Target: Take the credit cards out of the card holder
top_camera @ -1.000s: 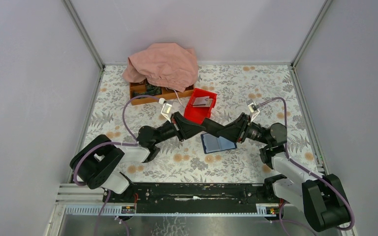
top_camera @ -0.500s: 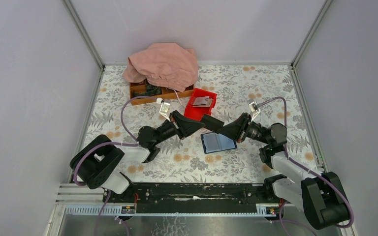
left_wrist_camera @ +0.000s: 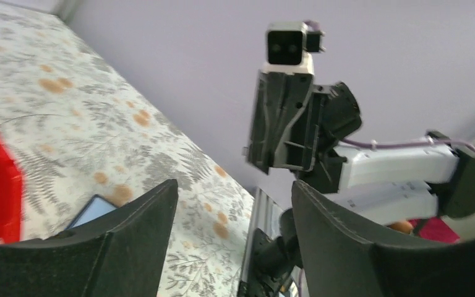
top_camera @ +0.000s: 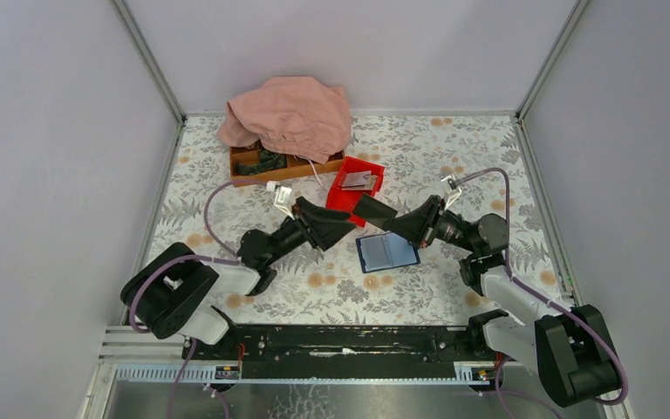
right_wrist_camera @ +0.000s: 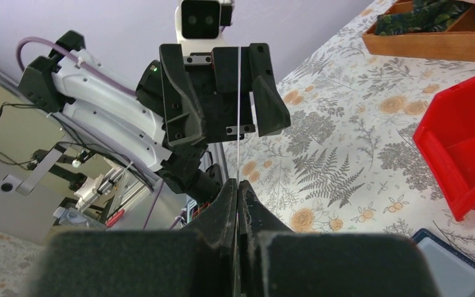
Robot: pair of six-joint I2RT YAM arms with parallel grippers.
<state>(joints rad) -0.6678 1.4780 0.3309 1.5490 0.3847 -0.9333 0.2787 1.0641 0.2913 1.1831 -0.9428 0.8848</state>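
At the back left, a pink cloth lies over a wooden tray. The left pincer is released, its 2 fingers apart and holding nothing. Facing it closely, above the worktop, the right pincer is clenched on 1 thin credit card, seen edge-on. Behind them, the red bin holds a grey card. The card holder lies open on the worktop, near the right pincer.
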